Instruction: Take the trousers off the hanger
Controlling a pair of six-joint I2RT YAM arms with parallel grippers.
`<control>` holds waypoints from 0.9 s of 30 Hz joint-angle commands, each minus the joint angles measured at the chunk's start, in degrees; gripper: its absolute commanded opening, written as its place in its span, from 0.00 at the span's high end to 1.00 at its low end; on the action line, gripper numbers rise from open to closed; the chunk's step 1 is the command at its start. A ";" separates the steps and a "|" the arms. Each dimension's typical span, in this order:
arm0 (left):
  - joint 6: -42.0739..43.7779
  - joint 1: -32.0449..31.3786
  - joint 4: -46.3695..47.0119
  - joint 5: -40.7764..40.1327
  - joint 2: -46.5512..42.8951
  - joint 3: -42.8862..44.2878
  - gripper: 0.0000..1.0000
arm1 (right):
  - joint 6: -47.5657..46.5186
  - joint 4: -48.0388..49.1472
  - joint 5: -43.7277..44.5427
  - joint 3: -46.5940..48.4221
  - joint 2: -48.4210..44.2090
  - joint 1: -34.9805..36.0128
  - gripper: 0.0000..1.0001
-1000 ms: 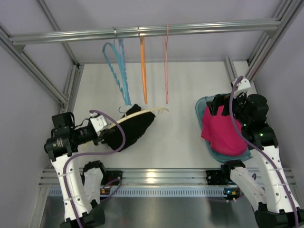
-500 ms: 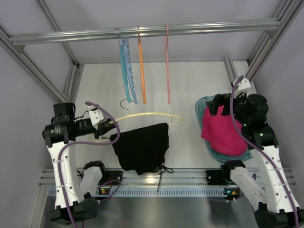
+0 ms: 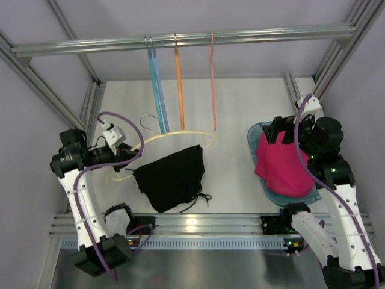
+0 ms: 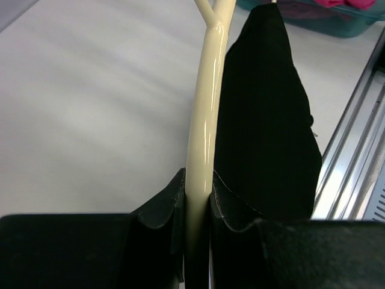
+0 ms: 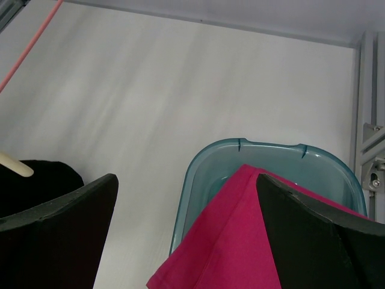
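Left gripper: pinches cream hanger near one end, black trousers draped from it. Right gripper: gapes wide, holds nothing, above pink cloth in teal tub.

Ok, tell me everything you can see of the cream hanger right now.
The hanger is thin, glossy cream plastic, a shallow arc with a metal hook and a fork just past the left pincer. It's off the rail, held out over the table, clamped at one end by the left pincer. The black trousers are draped on it.
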 commanded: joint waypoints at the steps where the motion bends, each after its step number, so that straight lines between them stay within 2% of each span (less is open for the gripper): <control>1: -2.08 5.81 -7.37 9.26 -1.44 -0.15 1.00 | 0.27 0.86 -0.70 2.56 -0.01 -0.63 0.01; 5: -2.16 9.68 -7.46 12.61 -2.86 -0.42 1.00 | -0.26 0.42 -0.61 2.56 -0.36 -0.63 0.01; 12: -1.55 11.01 -8.33 11.30 -4.44 0.64 1.00 | -1.41 -0.63 -0.08 2.47 -1.68 -0.63 0.01; 19: -4.63 13.12 -8.33 16.22 -6.81 1.07 1.00 | -3.86 -2.13 0.00 2.99 -2.82 -0.54 0.01; 27: 8.11 10.40 -8.25 20.79 -6.81 5.73 1.00 | -2.99 -1.69 -0.61 2.03 -3.53 -0.63 0.01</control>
